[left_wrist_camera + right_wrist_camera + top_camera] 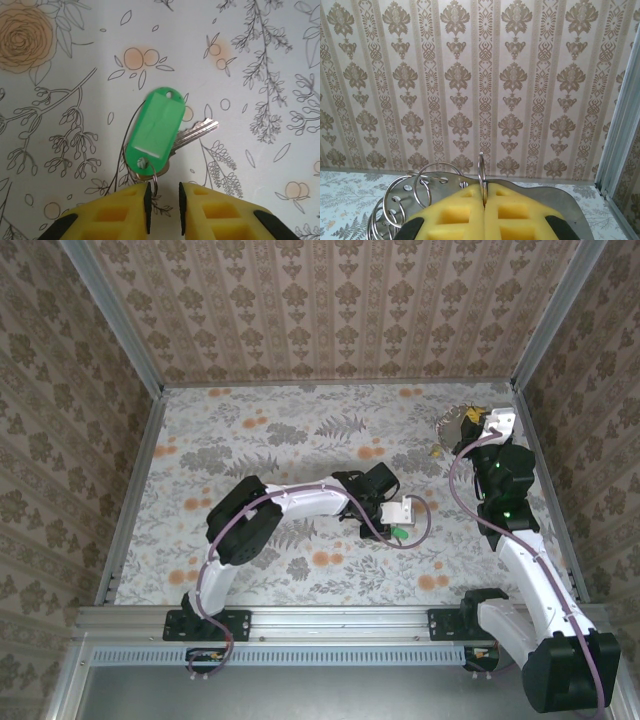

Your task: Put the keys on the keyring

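Nearest, the left gripper (164, 200) hovers low over the flowered table (60, 30), its yellow pads parted by a narrow gap and clasping nothing. Just beyond its fingertips lies the key with the green tag (152, 131), flat on the table. The key's silver blade (197, 131) pokes out from under the tag on the right. A small ring (150, 176) through the tag's near hole joins tag and key and reaches to the mouth of the gap between the pads. A printed stem, a thin dark line, curves along the left side of the green tag and seems to slip beneath it. Far beyond the green tag and to its right, well apart from it, the right gripper (484, 200) is clenched on an upright metal ring (481, 170). Just behind it stands a shiny dish (560, 200) with spare rings (427, 190). Judging from this, the work looks early: one key lies released on the table, and joining key and ring appears not yet done.
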